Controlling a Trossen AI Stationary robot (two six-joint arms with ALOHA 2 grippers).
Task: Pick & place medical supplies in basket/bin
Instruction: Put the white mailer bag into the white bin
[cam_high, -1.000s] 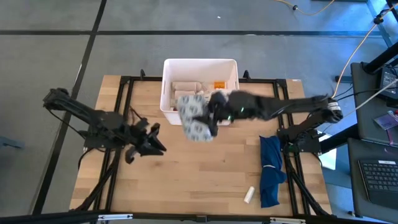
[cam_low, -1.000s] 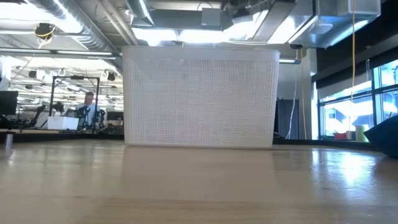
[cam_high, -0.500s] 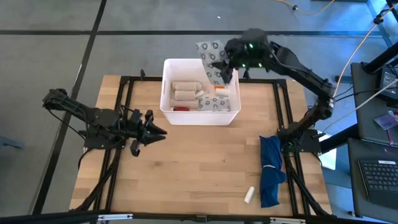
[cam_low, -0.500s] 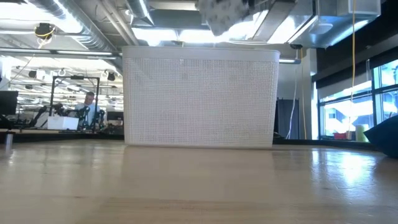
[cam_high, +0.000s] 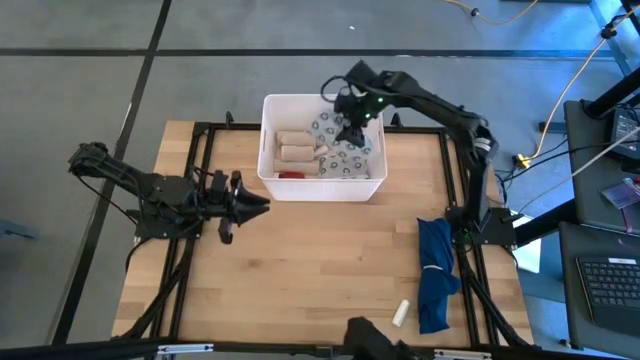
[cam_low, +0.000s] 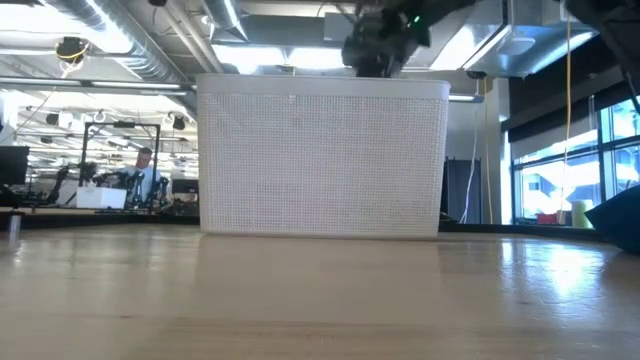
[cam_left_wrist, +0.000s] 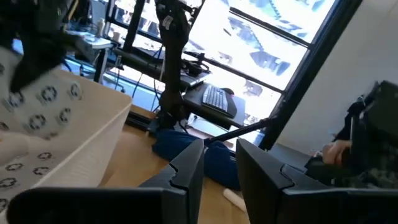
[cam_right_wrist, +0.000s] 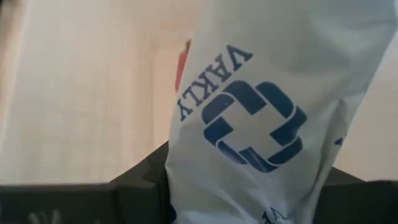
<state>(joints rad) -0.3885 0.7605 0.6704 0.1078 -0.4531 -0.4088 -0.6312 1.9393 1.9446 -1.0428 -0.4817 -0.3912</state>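
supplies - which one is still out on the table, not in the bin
The small white tube, lying alone near the table's front edge beside the dark-blue cloth. The beige rolls and grey packet are at the white bin.

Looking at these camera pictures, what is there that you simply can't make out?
- Low view: everything inside the white tub is hidden by its near wall.
- Right wrist view: the grey packet fills the picture, hiding most of the tub below.
- High view: the small white tube near the blue cloth is too small to identify.
- Left wrist view: the table beneath the left tool is cut off.
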